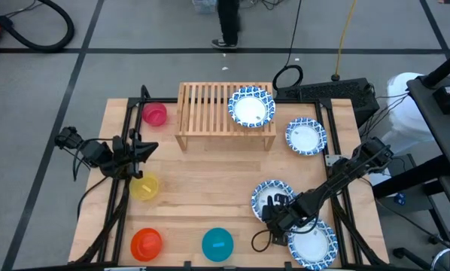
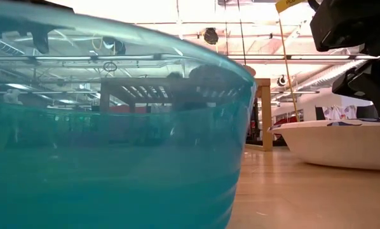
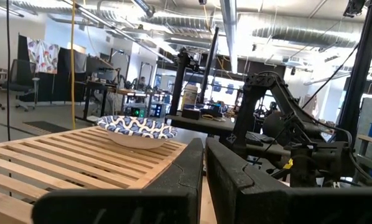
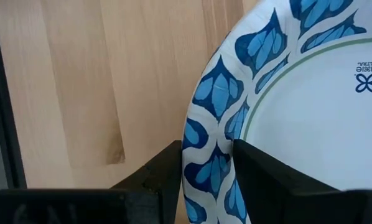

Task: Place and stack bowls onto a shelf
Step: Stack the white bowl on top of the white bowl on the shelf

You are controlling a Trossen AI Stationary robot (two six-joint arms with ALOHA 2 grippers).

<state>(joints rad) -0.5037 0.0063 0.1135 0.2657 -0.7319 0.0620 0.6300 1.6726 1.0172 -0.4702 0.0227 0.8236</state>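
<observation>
The light-wood shelf [image 1: 210, 113] stands at the far middle of the table, with one blue-patterned bowl [image 1: 250, 108] resting on its right end, also seen in the left wrist view as bowl [image 3: 136, 129]. A second patterned bowl [image 1: 306, 136] lies to the right of the shelf, and a third [image 1: 312, 245] is at the near right under my right arm. My right gripper [image 1: 274, 209] is part open around the rim of a fourth [image 1: 272, 194]. The pink [image 1: 154, 114], yellow [image 1: 144, 186], orange-red [image 1: 146, 243] and teal [image 1: 217, 244] bowls sit on the left and near side. My left gripper [image 1: 146, 148] waits shut between pink and yellow. My right gripper straddles the patterned bowl's blue rim [image 4: 208, 143], not yet closed on it, on the bowl's near side. One finger [image 4: 267, 177] is inside the bowl and the other finger [image 4: 155, 177] is outside, coming slanted from above. The bowl sits level; whether it is off the table, I cannot tell.
The teal bowl [image 2: 107, 133] fills most of the low view, with a white bowl wall [image 2: 336, 143] to its right. Black frame rails run along both table sides [image 1: 123, 218]. Bare wood lies in the table's middle [image 1: 210, 181]. A person's legs [image 1: 227, 22] stand beyond the far edge.
</observation>
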